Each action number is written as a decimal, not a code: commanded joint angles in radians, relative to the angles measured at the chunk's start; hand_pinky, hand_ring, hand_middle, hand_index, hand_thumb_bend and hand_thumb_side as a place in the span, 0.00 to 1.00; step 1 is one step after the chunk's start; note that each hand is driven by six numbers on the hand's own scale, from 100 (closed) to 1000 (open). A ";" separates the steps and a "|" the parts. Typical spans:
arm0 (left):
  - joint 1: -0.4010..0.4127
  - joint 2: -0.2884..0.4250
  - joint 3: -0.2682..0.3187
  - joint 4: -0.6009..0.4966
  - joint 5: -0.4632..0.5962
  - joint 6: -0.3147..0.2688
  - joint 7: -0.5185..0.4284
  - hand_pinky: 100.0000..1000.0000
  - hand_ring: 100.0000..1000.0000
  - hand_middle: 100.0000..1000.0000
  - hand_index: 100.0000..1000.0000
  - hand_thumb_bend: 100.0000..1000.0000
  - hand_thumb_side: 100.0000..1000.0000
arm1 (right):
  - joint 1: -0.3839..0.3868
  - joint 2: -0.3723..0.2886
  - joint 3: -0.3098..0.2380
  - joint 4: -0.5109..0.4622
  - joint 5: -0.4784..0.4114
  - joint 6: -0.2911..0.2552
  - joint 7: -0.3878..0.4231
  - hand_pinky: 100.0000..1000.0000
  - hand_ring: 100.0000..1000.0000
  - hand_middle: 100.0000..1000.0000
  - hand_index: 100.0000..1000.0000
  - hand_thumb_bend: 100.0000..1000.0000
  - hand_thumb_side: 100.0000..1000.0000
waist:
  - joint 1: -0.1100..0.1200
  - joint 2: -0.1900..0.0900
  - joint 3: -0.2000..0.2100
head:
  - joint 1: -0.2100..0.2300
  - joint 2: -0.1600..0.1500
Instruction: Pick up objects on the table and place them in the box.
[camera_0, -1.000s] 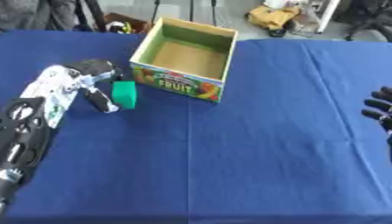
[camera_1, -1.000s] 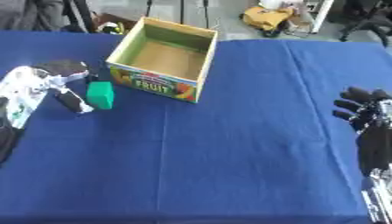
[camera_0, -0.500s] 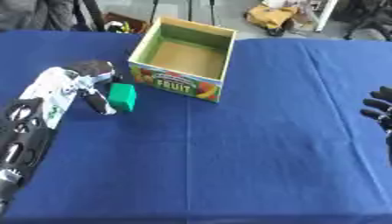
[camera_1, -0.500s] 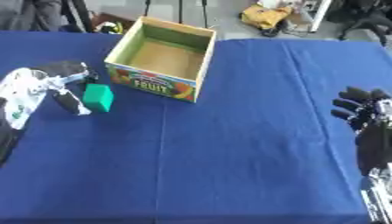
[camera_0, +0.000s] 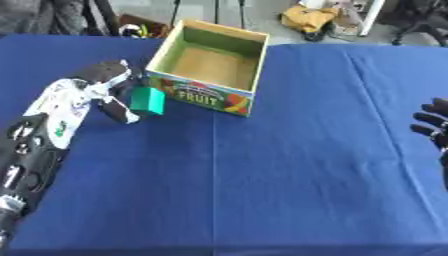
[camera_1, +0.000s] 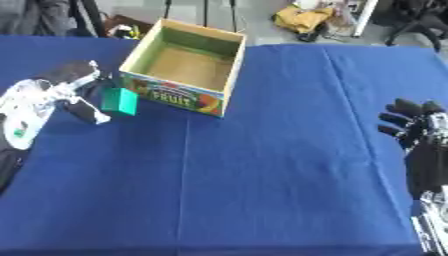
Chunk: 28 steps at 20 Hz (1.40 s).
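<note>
Blue cloth-covered table is filling nearly the whole view, seen from above, w/ the near half lying bare.

At the right edge, abt mid-height, robot's right hand is resting idle over the cloth, black fingers pointing left and straight or relaxed, grasping nothing. It is sitting well apart from everything else on the table.

On the left side, robot's left arm is running up from the lower left corner, black lower down, white w/ small green marks nearer the wrist. Left hand is sitting at the arm's far end, just above the cloth. Dark fingers are arching over the far side while a pale thumb or finger is angling down toward the near right. The hand is just beside a small green block, at its left, and the fingers are closed round it. So the hand is reading as gripping, not released.

The green block is held in the left hand just above the cloth, between the hand and the box, just left of the box's near left corner, outside it.

Farther back, left of centre, an open cardboard box is sitting slightly askew on the table. Its near wall is showing a colourful fruit print w/ the word FRUIT. Inside is looking plain brown w/ greenish walls.
</note>
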 joint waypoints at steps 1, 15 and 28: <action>-0.033 0.034 0.009 -0.067 0.045 0.012 -0.002 0.48 0.23 0.13 0.35 0.31 0.00 | -0.009 -0.017 -0.006 -0.012 0.000 -0.003 0.001 0.70 0.72 0.69 0.77 0.00 1.00 | 0.003 -0.014 0.001 | -0.003 0.006; -0.234 -0.092 0.031 0.043 -0.009 0.141 0.068 0.51 0.30 0.21 0.42 0.37 0.00 | -0.022 -0.014 0.005 -0.011 -0.003 -0.001 0.012 0.70 0.72 0.69 0.77 0.00 1.00 | 0.006 -0.005 -0.037 | 0.023 0.005; -0.346 -0.188 0.148 0.420 -0.267 0.176 0.377 0.62 0.52 0.46 0.66 0.50 0.31 | -0.058 -0.001 0.020 -0.015 -0.003 0.003 0.029 0.70 0.72 0.69 0.78 0.00 1.00 | 0.021 0.048 -0.135 | 0.064 -0.047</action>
